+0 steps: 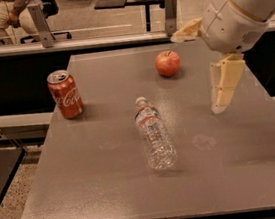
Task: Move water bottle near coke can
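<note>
The water bottle [153,134] lies on its side in the middle of the grey table [112,185], white cap pointing toward the far edge. The coke can [65,94] stands upright near the table's left edge, well apart from the bottle. My gripper [196,73] hangs above the right part of the table, to the right of and above the bottle. Its two cream fingers [226,82] are spread wide and hold nothing.
A red apple [167,63] sits at the back of the table, just left of the gripper. Railings and posts run behind the table. A seated person [6,13] is at the far left. The floor drops off at the left and front edges.
</note>
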`<control>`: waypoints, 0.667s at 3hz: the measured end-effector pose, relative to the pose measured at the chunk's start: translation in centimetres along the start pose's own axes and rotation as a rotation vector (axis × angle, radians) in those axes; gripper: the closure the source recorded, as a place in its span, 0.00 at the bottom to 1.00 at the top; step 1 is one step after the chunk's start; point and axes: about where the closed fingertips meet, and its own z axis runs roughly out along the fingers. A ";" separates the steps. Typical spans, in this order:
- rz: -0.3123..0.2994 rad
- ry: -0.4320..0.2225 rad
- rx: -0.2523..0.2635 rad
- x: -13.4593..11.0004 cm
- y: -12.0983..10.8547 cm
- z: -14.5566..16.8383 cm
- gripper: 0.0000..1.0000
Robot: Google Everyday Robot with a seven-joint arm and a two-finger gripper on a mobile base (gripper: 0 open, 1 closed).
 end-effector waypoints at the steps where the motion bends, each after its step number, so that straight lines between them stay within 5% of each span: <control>1: -0.225 -0.094 -0.069 -2.9 -0.1 1.8 0.00; 2: -0.466 -0.116 -0.134 -5.2 0.9 3.9 0.00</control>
